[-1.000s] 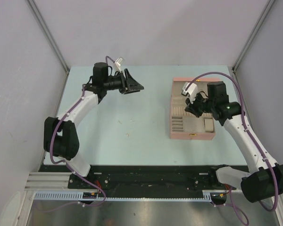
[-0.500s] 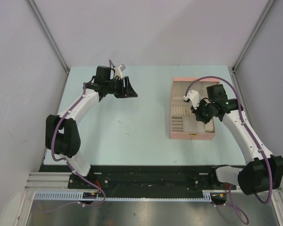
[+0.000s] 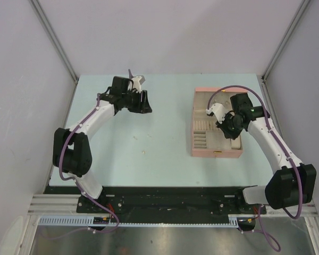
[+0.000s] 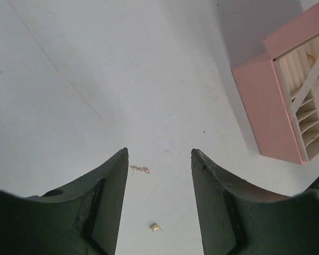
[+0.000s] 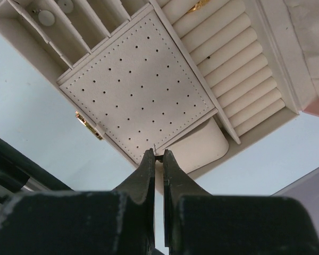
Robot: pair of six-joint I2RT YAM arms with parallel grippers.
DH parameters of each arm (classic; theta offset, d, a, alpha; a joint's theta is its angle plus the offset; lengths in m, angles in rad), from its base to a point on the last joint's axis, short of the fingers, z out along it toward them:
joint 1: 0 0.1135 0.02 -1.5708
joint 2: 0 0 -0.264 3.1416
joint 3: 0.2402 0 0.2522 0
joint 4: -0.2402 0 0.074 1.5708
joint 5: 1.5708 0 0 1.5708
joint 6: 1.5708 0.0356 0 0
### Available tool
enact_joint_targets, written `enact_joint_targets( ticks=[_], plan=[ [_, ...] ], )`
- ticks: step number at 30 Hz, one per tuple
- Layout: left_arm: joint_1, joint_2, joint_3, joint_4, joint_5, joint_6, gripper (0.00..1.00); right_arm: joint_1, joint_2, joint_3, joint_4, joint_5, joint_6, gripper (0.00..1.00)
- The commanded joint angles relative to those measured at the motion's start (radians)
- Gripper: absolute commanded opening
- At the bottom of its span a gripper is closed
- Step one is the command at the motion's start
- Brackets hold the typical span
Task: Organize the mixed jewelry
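**Jewelry (image 3: 143,152) loose on table (image 3: 170,159) at left, pink box (image 3: 215,154) open at right**

Seen from overhead, the left arm (image 3: 90,119) reaches into the upper left of the frame. The left fingers (image 3: 144,102) stand apart with nothing between them. Below them in the frame, left of centre, a pale speck (image 3: 135,137) lies on the bare table, with another just below it, both well apart from the box.

The left wrist camera looks down between those spread fingers (image 4: 103,207). A tiny gold stud (image 4: 140,169) lies on the table in the gap, close to the left-hand tip. A small gold piece (image 4: 156,227) sits lower in the frame. The box stands at the upper right of that view.

Right of centre in the overhead view, the box lies open, and the right arm (image 3: 274,149) holds the right fingers (image 3: 224,126) over its interior.

The right wrist camera shows these fingers (image 5: 149,175) pressed together. Their tips sit at the lower edge of a perforated pad (image 5: 138,90), beside a cream compartment (image 5: 202,149). A dark sliver shows at the tips, and whether a piece is pinched there cannot be told. A pale round piece (image 5: 45,17) sits in a narrow slot at the upper left. A gold clasp (image 5: 89,126) marks the box's edge at the left. A gold piece (image 5: 199,5) rests on the ring rolls (image 5: 234,53) at the top of the frame.
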Motion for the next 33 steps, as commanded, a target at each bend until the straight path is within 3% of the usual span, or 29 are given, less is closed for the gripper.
enact_joint_targets(
  ticks=[1,16,33],
  plan=[
    [-0.011,0.002,0.01,0.02,-0.047,0.084,0.56,-0.006,0.016,0.042,-0.028,0.023,0.0,0.0],
    [-0.055,-0.004,0.036,0.052,-0.211,0.247,0.56,0.015,0.085,0.062,-0.043,0.089,0.082,0.0],
    [-0.069,0.051,0.059,0.067,-0.235,0.281,0.55,0.053,0.212,0.119,-0.037,0.183,0.108,0.0]
  ],
)
